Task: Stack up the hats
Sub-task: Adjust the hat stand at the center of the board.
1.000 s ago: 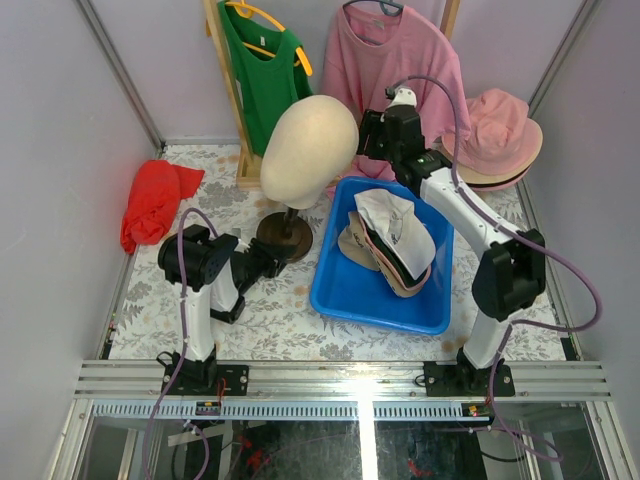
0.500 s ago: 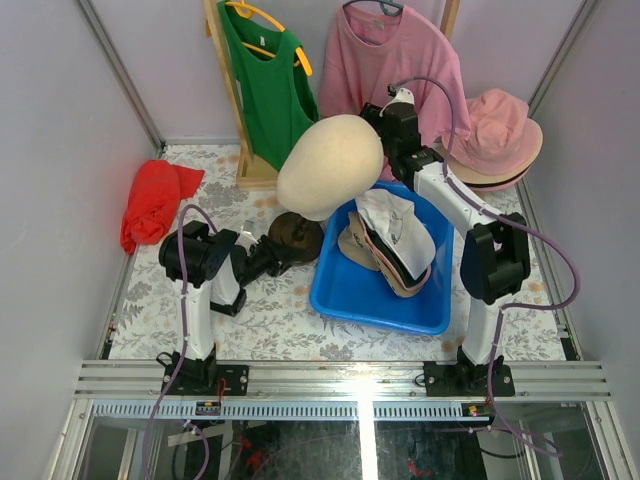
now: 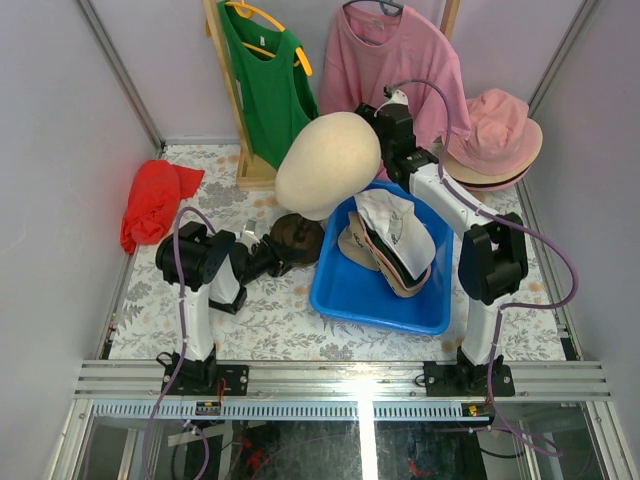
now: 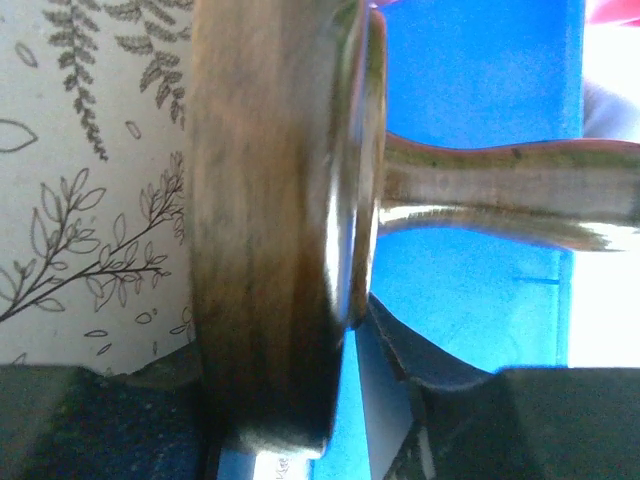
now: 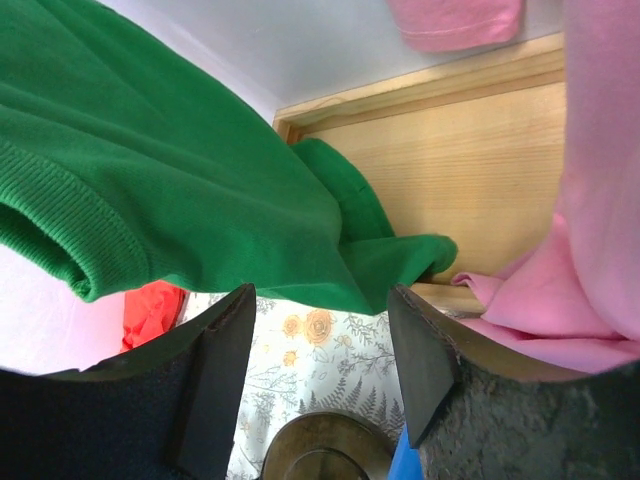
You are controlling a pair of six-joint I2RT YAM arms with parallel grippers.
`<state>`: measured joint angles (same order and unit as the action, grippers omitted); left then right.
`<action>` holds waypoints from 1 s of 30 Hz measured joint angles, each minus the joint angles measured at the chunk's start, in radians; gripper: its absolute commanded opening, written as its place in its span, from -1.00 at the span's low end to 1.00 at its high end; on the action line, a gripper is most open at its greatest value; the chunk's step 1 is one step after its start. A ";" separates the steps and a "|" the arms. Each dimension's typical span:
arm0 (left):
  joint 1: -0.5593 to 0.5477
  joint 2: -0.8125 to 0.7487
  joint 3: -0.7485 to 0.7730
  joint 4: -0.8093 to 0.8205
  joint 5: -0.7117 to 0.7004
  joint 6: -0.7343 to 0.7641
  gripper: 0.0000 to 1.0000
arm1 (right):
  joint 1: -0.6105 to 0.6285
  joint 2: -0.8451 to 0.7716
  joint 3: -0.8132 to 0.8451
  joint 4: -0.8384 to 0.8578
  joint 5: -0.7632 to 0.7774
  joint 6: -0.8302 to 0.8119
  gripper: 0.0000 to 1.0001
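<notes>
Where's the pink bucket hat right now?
Top view, far right: the pink bucket hat sits on a tan hat, right of the hanging pink shirt, behind the blue bin.

The overhead view was lit brightly and evenly from above, with only soft shadows cast; glare was thrown off the metal rail (image 3: 300,380). In the left wrist view the wooden base (image 4: 265,230) was blurred (very close to the lens) and the right edge was blown out. The right gripper (image 5: 320,300) was underexposed against a sharp green shirt (image 5: 180,190).
</notes>
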<state>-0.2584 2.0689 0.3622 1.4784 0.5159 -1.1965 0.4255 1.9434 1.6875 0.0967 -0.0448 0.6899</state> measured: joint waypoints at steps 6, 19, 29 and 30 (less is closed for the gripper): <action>-0.011 -0.027 -0.005 -0.039 0.001 -0.006 -0.06 | 0.023 0.000 0.000 0.000 0.002 0.018 0.24; -0.019 -0.122 -0.053 -0.116 0.012 0.006 0.21 | 0.038 0.000 0.000 0.000 0.010 0.029 0.23; -0.023 -0.236 -0.087 -0.271 -0.013 0.071 0.29 | 0.053 0.000 0.000 0.000 0.010 0.031 0.23; -0.023 -0.243 -0.092 -0.278 -0.017 0.072 0.30 | 0.054 0.000 0.000 0.000 0.010 0.031 0.23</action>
<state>-0.2810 1.8259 0.2707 1.2003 0.4988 -1.1240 0.4797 1.9430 1.6875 0.0967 -0.0353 0.7204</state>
